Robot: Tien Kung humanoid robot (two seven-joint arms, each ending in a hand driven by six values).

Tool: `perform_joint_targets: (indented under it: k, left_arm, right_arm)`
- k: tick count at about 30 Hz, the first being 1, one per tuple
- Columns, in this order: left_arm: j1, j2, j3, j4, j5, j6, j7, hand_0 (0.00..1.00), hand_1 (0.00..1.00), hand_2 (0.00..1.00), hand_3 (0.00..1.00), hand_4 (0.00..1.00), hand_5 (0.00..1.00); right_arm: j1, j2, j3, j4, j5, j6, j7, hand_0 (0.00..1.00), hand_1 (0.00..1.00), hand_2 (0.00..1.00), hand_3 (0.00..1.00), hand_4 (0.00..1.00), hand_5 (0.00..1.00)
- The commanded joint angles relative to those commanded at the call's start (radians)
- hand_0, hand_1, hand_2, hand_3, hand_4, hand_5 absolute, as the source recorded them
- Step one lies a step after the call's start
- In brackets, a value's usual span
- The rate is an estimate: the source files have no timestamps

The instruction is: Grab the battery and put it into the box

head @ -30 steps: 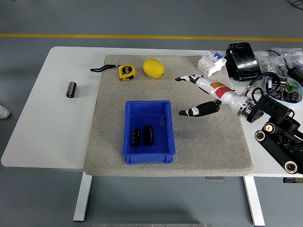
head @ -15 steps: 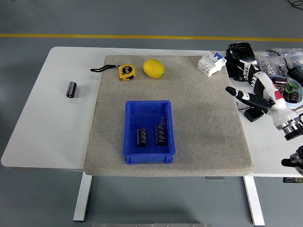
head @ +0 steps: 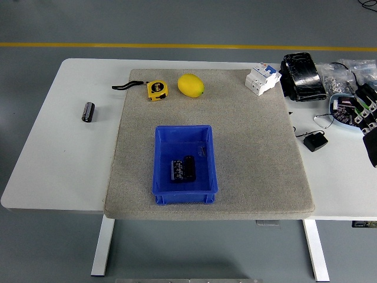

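Note:
The blue box [head: 162, 154] sits on the grey mat [head: 253, 153] near its front. Two black batteries [head: 183, 169] lie side by side on the box floor, touching each other. A third black battery [head: 88, 111] lies on the bare white table, left of the mat. My right hand [head: 366, 106] shows only at the picture's right edge, far from the box, fingers spread and holding nothing. My left arm is out of view.
A yellow tape measure [head: 156, 89] and a yellow lemon [head: 191, 85] lie at the mat's back edge. A white circuit breaker [head: 263, 78], a black wrapped block [head: 302, 75], a small black adapter [head: 314, 142] and a dish of parts [head: 343, 108] crowd the right side.
My right hand has drawn back from over the mat to the right edge of the picture. The two batteries in the box have shifted and now rest together.

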Motion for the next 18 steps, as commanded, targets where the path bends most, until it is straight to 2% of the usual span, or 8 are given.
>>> perform_joint_targets:
  k: [8,10,14,15,18]
  left_arm:
    - [0.004,-0.004,-0.008,-0.001,0.024,-0.003,0.005,0.489,0.506,0.583,0.697,0.655,0.814]
    - [0.005,-0.004,-0.009,-0.001,0.024,-0.002,0.006,0.490,0.503,0.583,0.696,0.653,0.815]
    - [0.008,-0.006,-0.007,-0.002,0.016,-0.001,0.007,0.490,0.503,0.583,0.696,0.653,0.815]
    - [0.009,-0.006,-0.008,-0.002,0.017,-0.002,0.006,0.490,0.504,0.583,0.695,0.650,0.816]
    - [0.012,-0.005,-0.020,-0.001,0.027,-0.003,0.005,0.490,0.504,0.583,0.695,0.650,0.816]
  right_arm:
    - [-0.037,0.003,-0.009,0.031,-0.018,0.009,-0.008,0.901,0.845,0.865,0.867,0.998,0.890]
    - [-0.042,0.006,-0.013,0.034,-0.021,0.011,-0.013,0.923,0.856,0.874,0.877,0.998,0.924]
    - [-0.053,0.015,-0.013,0.030,-0.043,0.027,-0.045,0.923,0.856,0.874,0.877,0.998,0.924]
    - [-0.055,0.017,-0.011,0.029,-0.053,0.030,-0.052,0.983,0.893,0.911,0.921,0.998,0.998]
    - [-0.056,0.025,-0.003,0.024,-0.064,0.033,-0.058,0.983,0.893,0.911,0.921,0.998,0.998]
